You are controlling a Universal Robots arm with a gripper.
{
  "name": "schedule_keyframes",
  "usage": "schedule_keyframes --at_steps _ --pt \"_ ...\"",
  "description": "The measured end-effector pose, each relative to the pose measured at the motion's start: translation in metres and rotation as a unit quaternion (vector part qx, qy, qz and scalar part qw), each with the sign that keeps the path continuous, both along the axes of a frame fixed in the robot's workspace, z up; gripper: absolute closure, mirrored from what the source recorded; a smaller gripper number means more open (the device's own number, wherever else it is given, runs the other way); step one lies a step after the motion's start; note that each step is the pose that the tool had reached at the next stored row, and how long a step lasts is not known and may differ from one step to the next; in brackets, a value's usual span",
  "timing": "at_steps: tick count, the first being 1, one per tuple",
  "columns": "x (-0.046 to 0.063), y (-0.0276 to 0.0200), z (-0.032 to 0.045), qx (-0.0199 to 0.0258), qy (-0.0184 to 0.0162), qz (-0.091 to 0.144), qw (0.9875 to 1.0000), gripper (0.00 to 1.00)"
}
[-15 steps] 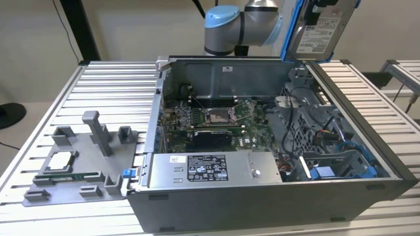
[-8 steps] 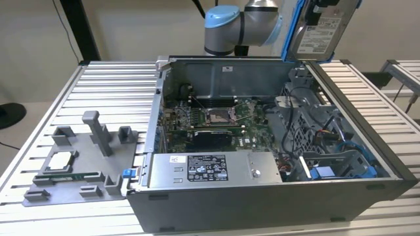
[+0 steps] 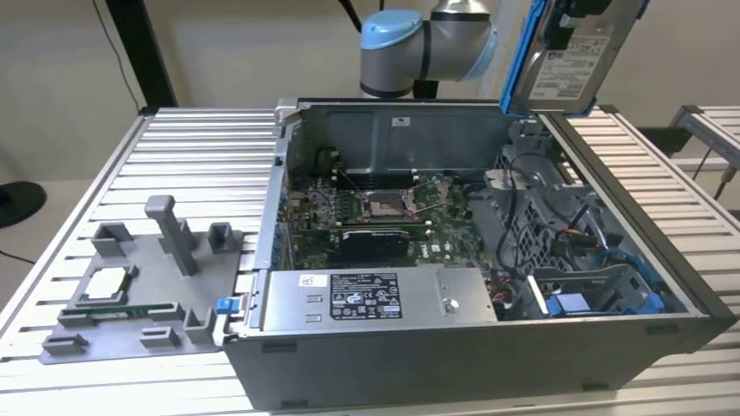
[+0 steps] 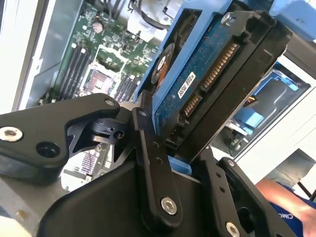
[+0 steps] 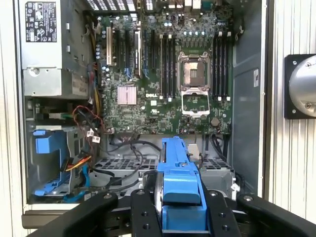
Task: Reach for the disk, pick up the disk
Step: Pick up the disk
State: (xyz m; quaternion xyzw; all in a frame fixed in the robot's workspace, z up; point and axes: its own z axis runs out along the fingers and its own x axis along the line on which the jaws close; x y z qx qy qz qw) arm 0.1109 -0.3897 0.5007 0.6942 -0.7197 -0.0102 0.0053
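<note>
The slatted metal table [image 3: 185, 147] runs out of frame at the bottom in the exterior view. On it the open computer case [image 3: 463, 364] lies on its side, its near side just above the picture's lower edge. My arm [image 3: 422, 43] is cropped at the top edge, above the case's far wall.

Inside the case, the motherboard [image 5: 168, 74] lies bare, and the grey power supply [image 3: 376, 299] sits along the near wall. A tangle of cables [image 5: 91, 123] hides part of the drive bay [image 3: 601, 295] at the exterior view's right end.

The grey fixture tray [image 3: 133, 286] rests near the table's edge at the exterior view's left, right beside the case.

I hold the disk [image 3: 573, 52] clear above the case's far right corner, open air all round it. It stands on edge, long axis nearly upright, label facing the exterior camera, its top cut off. My gripper [image 4: 173, 148] is clenched on it, fingers [image 4: 153, 168] pressing its broad flat faces.
</note>
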Motion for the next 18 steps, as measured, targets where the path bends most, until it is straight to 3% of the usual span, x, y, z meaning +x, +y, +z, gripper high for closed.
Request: schedule_keyframes --at_steps 11,12,13,18 --pt "0.001 -0.0277 -0.0001 0.0000 0.0000 -0.001 1.0000 1.00" --pt "0.001 -0.0309 -0.0001 0.0000 0.0000 -0.001 1.0000 1.00" --pt "0.001 -0.0369 -0.0001 0.0000 0.0000 -0.002 1.0000 1.00" --pt "0.002 -0.0480 -0.0002 0.0000 0.0000 -0.003 1.0000 1.00"
